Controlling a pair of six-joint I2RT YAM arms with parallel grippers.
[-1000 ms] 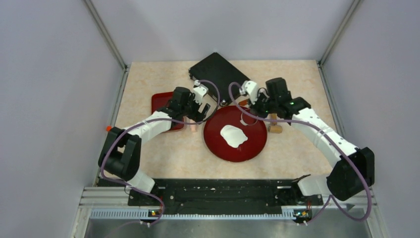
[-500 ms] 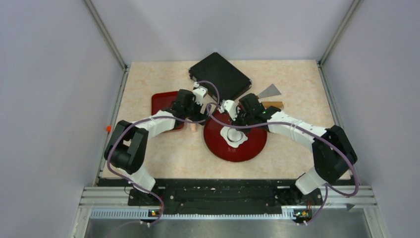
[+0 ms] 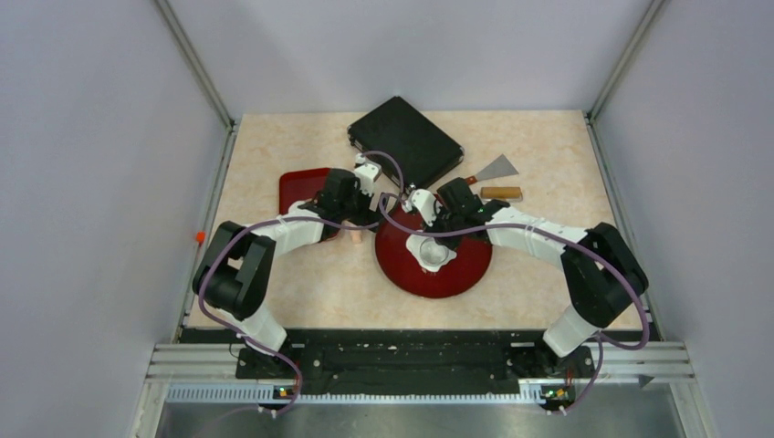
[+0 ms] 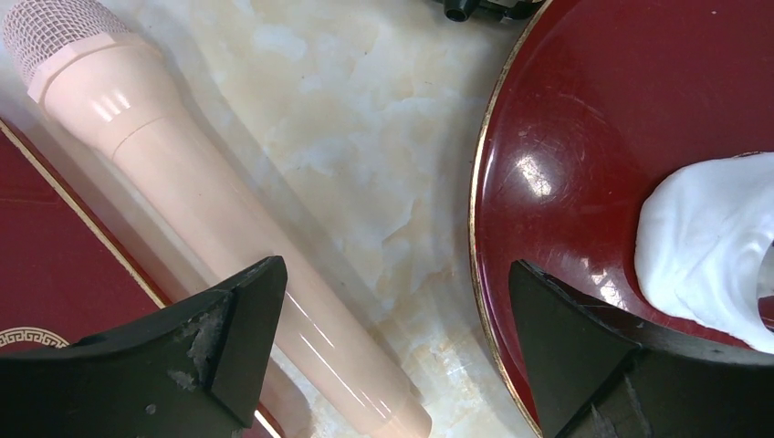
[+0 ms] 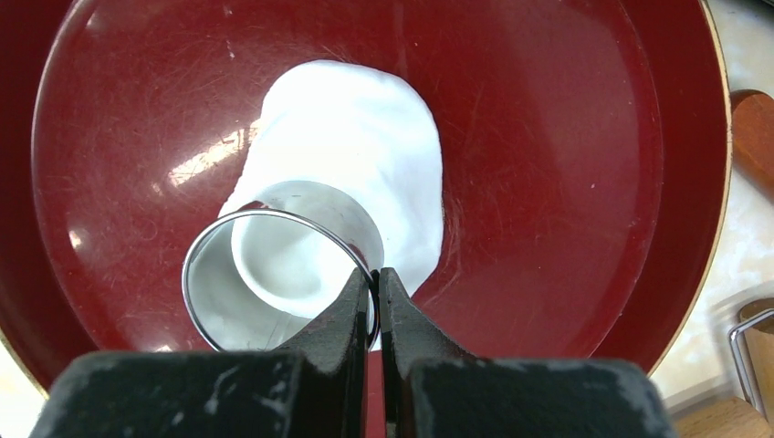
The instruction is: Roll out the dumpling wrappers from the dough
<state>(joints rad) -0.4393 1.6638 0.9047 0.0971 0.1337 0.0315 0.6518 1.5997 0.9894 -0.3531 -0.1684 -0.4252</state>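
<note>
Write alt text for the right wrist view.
The right gripper pinches the wall of a ring cutter that stands on the near edge of the flattened white dough. The dough lies in the middle of a round red plate.

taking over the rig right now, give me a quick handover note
Left gripper: open and holding nothing, over the table between the pink microphone and the round red plate.
Right gripper: shut on the rim of the ring cutter.
Dough: a flattened ragged patch on the plate. The cutter sits over its near edge, and dough shows inside the ring.
Done: dough flattened, cutter set on it.
Left: press through, free the round, repeat. Nothing cut out is in view.
</note>
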